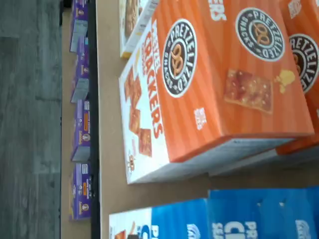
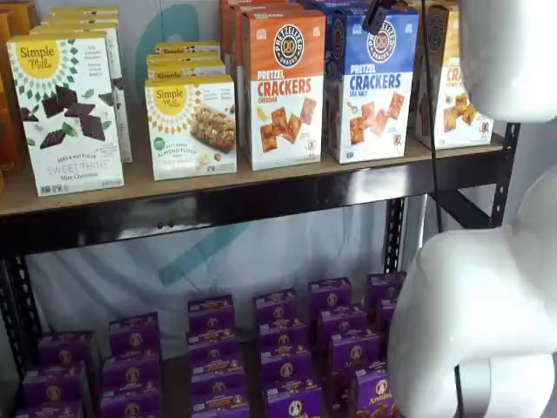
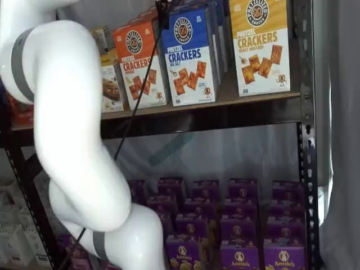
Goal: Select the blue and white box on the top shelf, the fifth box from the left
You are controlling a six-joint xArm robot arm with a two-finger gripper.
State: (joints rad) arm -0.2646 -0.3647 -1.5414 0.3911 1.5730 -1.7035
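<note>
The blue and white box (image 2: pixel 370 87) stands upright on the top shelf (image 2: pixel 261 178), between an orange-topped box and a yellow-topped box. It shows in both shelf views (image 3: pixel 188 56), and its blue top lies under the camera in the wrist view (image 1: pixel 199 219). My gripper (image 2: pixel 379 16) shows only as black fingers hanging from the shelf views' top edge, just above the blue box's top front. In a shelf view it (image 3: pixel 163 11) sits at the box's upper left corner with a cable beside it. No gap between the fingers can be made out.
The orange Cheddar box (image 2: pixel 283 87) stands left of the blue box, the yellow-topped box (image 2: pixel 457 78) right of it. Simple Mills boxes (image 2: pixel 65 113) stand further left. Small purple boxes (image 2: pixel 278 348) fill the lower level. My white arm (image 3: pixel 73 140) stands in front of the shelves.
</note>
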